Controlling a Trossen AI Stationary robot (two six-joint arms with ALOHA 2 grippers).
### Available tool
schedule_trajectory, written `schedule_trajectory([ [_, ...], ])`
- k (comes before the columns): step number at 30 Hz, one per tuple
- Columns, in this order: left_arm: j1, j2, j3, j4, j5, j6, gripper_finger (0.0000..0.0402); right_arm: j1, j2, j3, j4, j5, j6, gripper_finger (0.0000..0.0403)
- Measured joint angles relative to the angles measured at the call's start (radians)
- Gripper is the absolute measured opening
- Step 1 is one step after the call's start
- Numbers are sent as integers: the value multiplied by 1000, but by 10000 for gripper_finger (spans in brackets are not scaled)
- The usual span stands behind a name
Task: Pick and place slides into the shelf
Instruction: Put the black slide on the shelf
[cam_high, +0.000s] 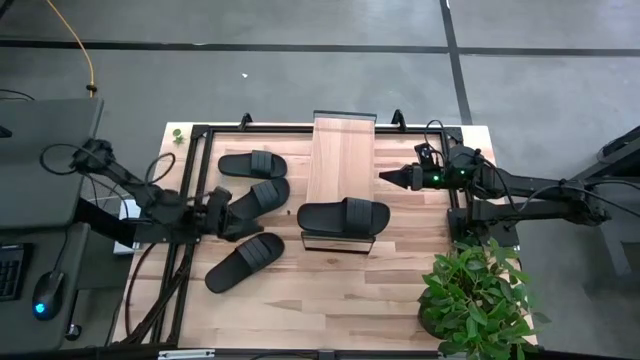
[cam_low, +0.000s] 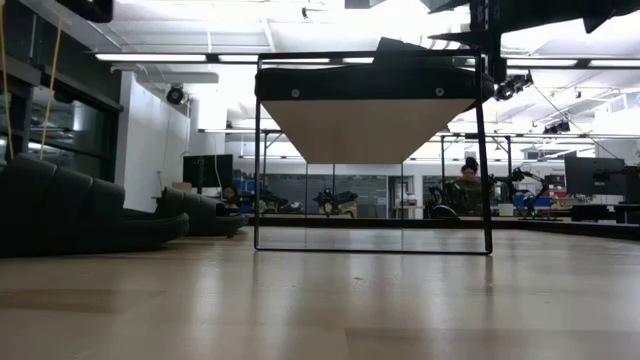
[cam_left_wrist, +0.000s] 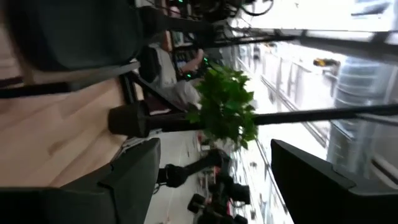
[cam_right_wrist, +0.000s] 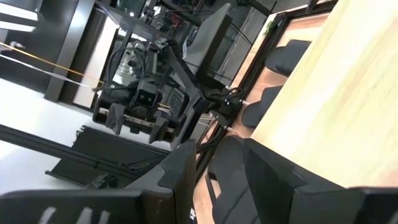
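Note:
The shelf (cam_high: 345, 150), a light wood plank on a thin black frame, stands mid-table. One black slide (cam_high: 343, 217) lies sole-down across the shelf's near end and also shows in the low view as the slide (cam_low: 400, 65). Three more slides rest on the table left of the shelf: the far one (cam_high: 253, 163), the middle one (cam_high: 258, 198) and the near one (cam_high: 243, 262). My left gripper (cam_high: 222, 212) (cam_left_wrist: 214, 155) is open high above the table's left side, pointing right, with nothing between its fingers. My right gripper (cam_high: 385, 177) (cam_right_wrist: 217, 149) hovers at the shelf's right edge, pointing left, with a narrow gap between its fingers.
A potted plant (cam_high: 475, 295) stands at the table's near right corner. A black metal frame (cam_high: 200, 135) runs along the table's far and left sides, with cables by the left arm. The far half of the shelf plank (cam_high: 343, 140) is bare wood.

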Motion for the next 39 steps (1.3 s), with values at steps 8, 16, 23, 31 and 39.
schedule_trajectory([
  [8,-170,60,0,-2,-253,-61,284,0,0,0,-11,23,0,126],
  [16,-286,60,0,-106,-440,-132,284,0,0,0,-11,52,37,126],
  [23,-348,61,0,-284,-477,-313,284,0,0,0,-11,49,61,126],
  [31,-368,63,0,-443,-359,-471,284,0,0,0,-11,49,61,126],
  [39,-369,148,0,-508,-217,-628,284,0,0,0,-11,50,60,126],
])
